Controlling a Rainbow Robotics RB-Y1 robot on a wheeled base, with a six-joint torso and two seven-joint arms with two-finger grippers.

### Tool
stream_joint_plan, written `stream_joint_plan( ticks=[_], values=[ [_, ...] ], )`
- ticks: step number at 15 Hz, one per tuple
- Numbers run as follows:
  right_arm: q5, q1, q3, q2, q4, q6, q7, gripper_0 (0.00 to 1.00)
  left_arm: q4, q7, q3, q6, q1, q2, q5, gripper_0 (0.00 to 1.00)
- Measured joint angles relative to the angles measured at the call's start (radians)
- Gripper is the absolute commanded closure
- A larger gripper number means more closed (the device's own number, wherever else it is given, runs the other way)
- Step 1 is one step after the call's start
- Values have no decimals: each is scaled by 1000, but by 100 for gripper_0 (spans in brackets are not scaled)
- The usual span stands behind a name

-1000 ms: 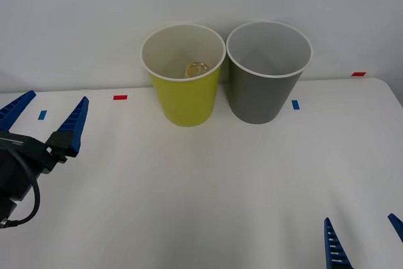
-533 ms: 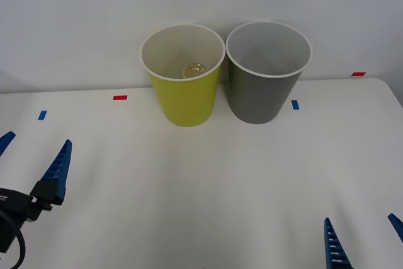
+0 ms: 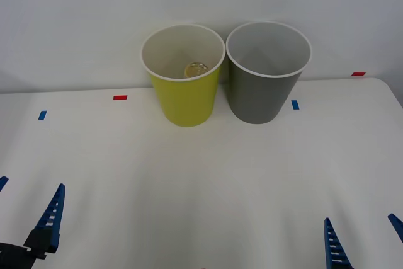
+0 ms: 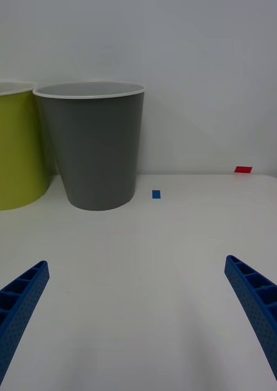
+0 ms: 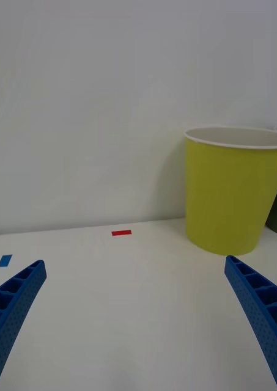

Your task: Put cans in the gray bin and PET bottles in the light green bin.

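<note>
The light green bin [image 3: 184, 96] stands at the back of the white table, touching the gray bin [image 3: 264, 92] on its right. Deep inside the green bin lies a PET bottle [image 3: 196, 69], only its yellowish top showing. Cans are out of view. My left gripper [image 3: 25, 209] hangs open and holds nothing at the near left edge, far from both bins. My right gripper [image 3: 365, 244] is open and holds nothing at the near right edge. The right wrist view faces the gray bin [image 4: 95, 146] across bare table; the left wrist view faces the green bin [image 5: 233, 189].
Small tape marks lie on the table: red [image 3: 119, 97] and blue [image 3: 42, 115] on the left, blue [image 3: 295, 104] and red [image 3: 357, 74] on the right. A white wall rises right behind the bins. The table's right edge [image 3: 398, 102] shows at the far right.
My left gripper has drawn back from the left middle of the table to the near left corner, staying open. The right gripper, bins and bottle have not moved.
</note>
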Motion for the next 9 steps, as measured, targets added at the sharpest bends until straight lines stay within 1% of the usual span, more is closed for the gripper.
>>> stream_joint_plan(
  ticks=[2, 4, 5, 9],
  values=[
    [0, 0, 0, 0, 0, 0, 0, 0, 4, 8, 22, -5, 37, -40, -15, 0],
    [0, 0, 0, 0, 0, 0, 0, 0, 14, 14, 50, -20, 71, -99, -81, 0],
    [0, 0, 0, 0, 0, 0, 0, 0, 15, 20, 56, -29, 91, -115, -101, 0],
    [0, 0, 0, 0, 0, 0, 0, 0, 21, 49, 47, -74, 185, -127, -132, 0]
  ],
)
